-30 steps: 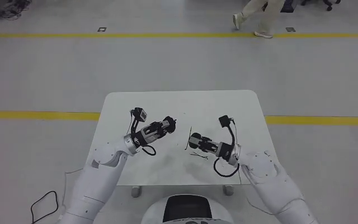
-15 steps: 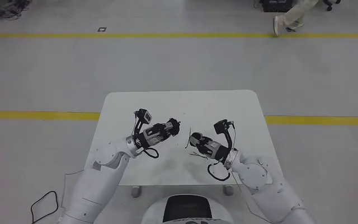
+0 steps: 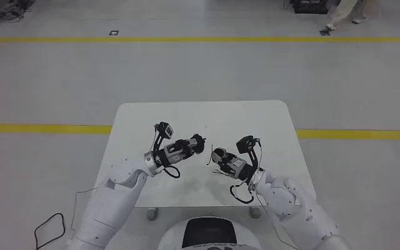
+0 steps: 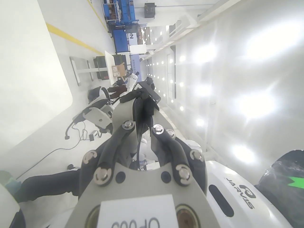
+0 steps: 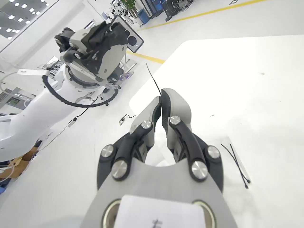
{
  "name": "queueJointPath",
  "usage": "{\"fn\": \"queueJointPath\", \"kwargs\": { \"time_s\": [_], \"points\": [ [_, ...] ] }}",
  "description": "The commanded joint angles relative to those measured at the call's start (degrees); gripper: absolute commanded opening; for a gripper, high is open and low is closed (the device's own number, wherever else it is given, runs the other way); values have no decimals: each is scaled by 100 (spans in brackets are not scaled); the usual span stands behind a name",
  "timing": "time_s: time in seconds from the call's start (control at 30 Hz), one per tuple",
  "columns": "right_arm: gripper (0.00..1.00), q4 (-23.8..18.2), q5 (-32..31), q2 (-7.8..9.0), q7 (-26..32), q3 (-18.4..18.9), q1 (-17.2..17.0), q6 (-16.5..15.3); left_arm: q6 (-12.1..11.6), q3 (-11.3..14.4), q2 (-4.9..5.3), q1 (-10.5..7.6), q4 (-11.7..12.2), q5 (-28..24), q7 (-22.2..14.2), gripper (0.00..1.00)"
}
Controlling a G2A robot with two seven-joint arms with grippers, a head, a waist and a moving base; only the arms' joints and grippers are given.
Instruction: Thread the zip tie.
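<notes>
Presently the right gripper [image 3: 214, 156] is hanging over the middle of the white worktop [image 3: 262, 119], pinched fully together on a thin black zip tie [image 5: 152, 78]. A couple of spare ties [image 5: 235, 160] are lying flat on the worktop at its 5 o'clock, apart from it. The left gripper [image 3: 197, 142] is hovering close by at its 10 o'clock, facing it. Whether that one is clamping anything I cannot tell. The held tie is running roughly 12 to 6, its slim tail sticking out past the right gripper's tips.
</notes>
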Motion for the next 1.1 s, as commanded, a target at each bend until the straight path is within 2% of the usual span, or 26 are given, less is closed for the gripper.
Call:
{"fn": "queueJointPath", "kwargs": {
  "time_s": [0.0, 0.27, 0.3, 0.43, 0.5, 0.53, 0.6, 0.67, 0.8, 1.07],
  "points": [
    [0, -19, -41, 5, 17, 11, -8, 0, -157, 28, 15, -20, 29, 233, -30, 0],
    [0, -31, -75, 11, 43, 26, -11, -18, -173, 26, 18, -27, 40, 313, 23, 0],
    [0, -31, -75, 11, 43, 26, -11, -18, -168, 44, 31, -50, 13, 673, 153, 0],
    [0, -37, -112, 19, 131, 23, -12, -24, -615, 81, 88, 9, -234, 2055, 585, 0],
    [0, -69, -126, 31, 254, 43, -27, -27, -735, 81, 108, 60, -306, 2466, 771, 0],
    [0, -88, -113, 40, 341, 67, -33, -34, -889, 67, 125, 85, -365, 2749, 863, 0],
    [0, -119, -112, 55, 492, 103, -36, -25, -919, 44, 146, 132, -471, 3095, 1017, 0],
    [0, -145, -95, 71, 668, 135, -37, -28, -919, 20, 174, 192, -678, 3534, 1224, 0],
    [0, -204, -47, 100, 1057, 174, -12, -22, -919, 120, 238, 301, -1088, 4145, 1326, 0],
    [0, -211, -34, 103, 1093, 184, -4, -19, -919, 136, 251, 310, -1109, 4240, 1338, 0]
  ]
}}
